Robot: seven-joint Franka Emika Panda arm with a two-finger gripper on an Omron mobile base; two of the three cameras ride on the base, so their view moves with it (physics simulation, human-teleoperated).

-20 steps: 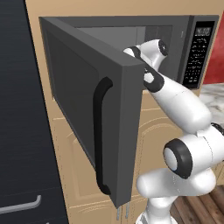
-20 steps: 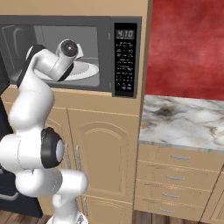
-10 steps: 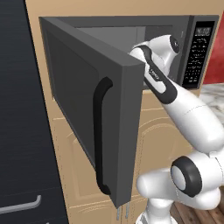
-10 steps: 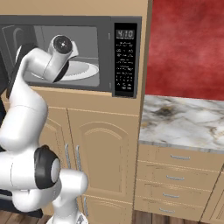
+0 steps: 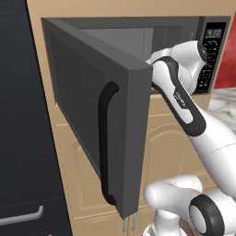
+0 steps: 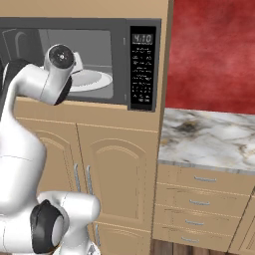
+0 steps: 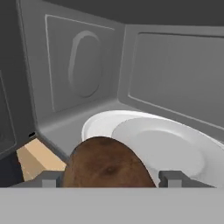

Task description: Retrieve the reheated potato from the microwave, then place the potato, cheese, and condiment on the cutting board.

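Note:
The microwave (image 5: 92, 115) stands with its door swung wide to the left; its button panel (image 6: 142, 64) is on the right. My gripper (image 7: 109, 179) is inside the cavity, shut on the potato (image 7: 107, 164), a brown lump that fills the gap between the two fingertips (image 7: 173, 178). The potato sits over the near left rim of the white plate (image 7: 166, 148), which also appears through the opening as the white plate (image 6: 92, 79). My forearm passes the door's edge into the oven. The cheese, condiment and cutting board are out of view.
The open door with its curved black handle (image 5: 107, 147) juts out close to the arm's left. A tall dark appliance (image 5: 23, 138) stands further left. To the right lies a marble counter (image 6: 209, 134) over drawers, with a red wall behind.
The arm has straightened and its elbow has dropped, and the wrist has shifted slightly left in the microwave's opening. The jaws have barely changed.

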